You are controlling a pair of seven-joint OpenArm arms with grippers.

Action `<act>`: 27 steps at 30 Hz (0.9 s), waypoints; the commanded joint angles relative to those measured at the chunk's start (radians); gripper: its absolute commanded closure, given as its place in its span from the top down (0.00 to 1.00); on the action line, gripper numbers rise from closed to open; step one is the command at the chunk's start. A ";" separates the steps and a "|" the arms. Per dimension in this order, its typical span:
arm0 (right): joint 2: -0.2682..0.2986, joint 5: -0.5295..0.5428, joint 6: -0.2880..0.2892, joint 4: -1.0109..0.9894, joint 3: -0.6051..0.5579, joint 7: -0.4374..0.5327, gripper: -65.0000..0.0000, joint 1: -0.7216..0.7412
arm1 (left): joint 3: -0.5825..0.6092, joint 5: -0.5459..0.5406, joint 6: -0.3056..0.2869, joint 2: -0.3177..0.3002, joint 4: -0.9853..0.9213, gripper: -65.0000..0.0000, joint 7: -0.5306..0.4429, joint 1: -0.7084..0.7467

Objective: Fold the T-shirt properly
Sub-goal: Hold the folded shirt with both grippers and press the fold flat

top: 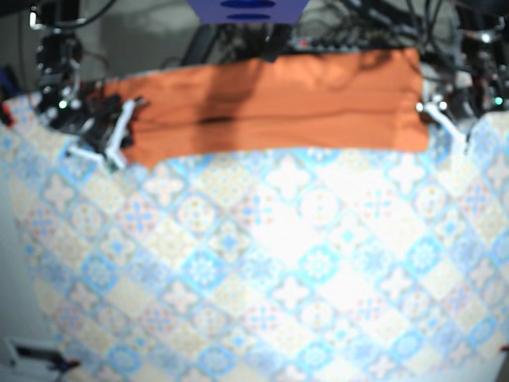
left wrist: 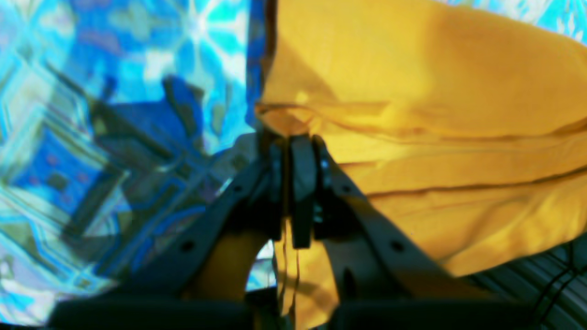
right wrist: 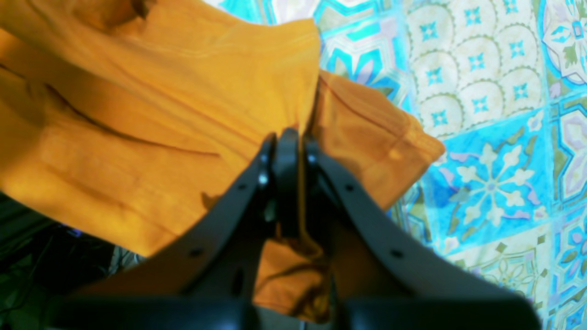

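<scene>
The orange T-shirt point(top: 270, 107) lies as a wide folded band across the far edge of the table in the base view. My left gripper point(left wrist: 293, 140) is shut on the T-shirt point(left wrist: 435, 137) at its edge, with cloth pinched between the fingers; in the base view it sits at the band's right end point(top: 425, 111). My right gripper point(right wrist: 286, 137) is shut on the T-shirt point(right wrist: 137, 114) beside a sleeve point(right wrist: 376, 133), at the band's left end point(top: 127, 119) in the base view.
A blue and cream tiled tablecloth point(top: 270, 270) covers the table. Cables and dark equipment point(top: 350, 28) crowd the space behind the far edge. Both arms stand at the far corners.
</scene>
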 commanded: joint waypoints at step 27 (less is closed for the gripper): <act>0.016 0.005 -0.002 0.019 0.009 -0.097 0.00 -0.008 | -0.007 -0.008 -0.004 -0.022 0.018 0.00 -0.009 0.030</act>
